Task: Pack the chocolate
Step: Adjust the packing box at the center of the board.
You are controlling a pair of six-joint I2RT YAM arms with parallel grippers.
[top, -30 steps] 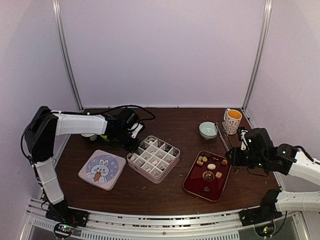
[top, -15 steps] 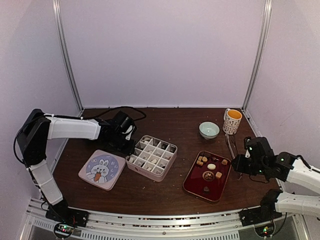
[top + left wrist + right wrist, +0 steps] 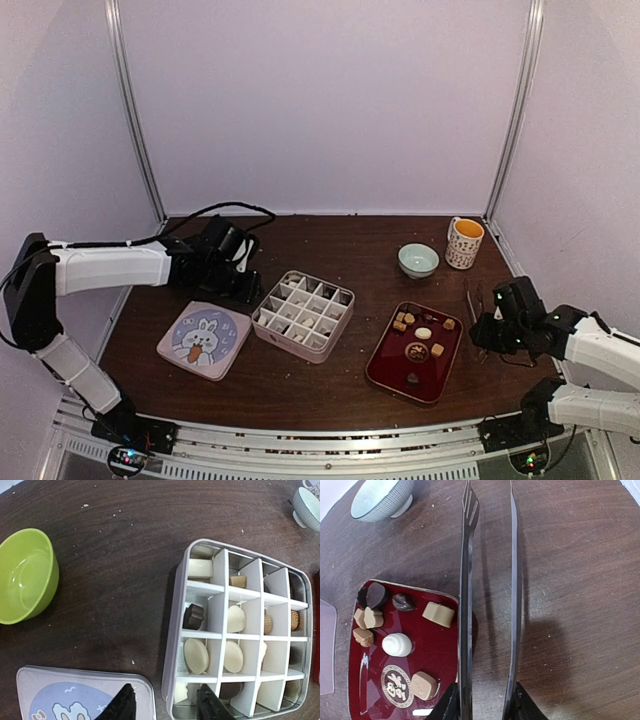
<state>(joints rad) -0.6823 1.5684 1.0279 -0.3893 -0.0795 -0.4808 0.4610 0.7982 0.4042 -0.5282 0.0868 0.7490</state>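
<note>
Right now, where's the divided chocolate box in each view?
Top external: divided box, near centre.
Left wrist: divided box fills the right half.
Right wrist: not clearly in it.
Shared landmark: pale blue bowl, in all three.

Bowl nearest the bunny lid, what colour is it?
The bowl is lime green; the left wrist view shows it best.

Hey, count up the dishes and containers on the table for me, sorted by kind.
Bowls: 2, green bowl and pale blue bowl
Mug: 1
Red tray: 1
Divided box: 1
Rabbit lid: 1
Total: 6
</note>
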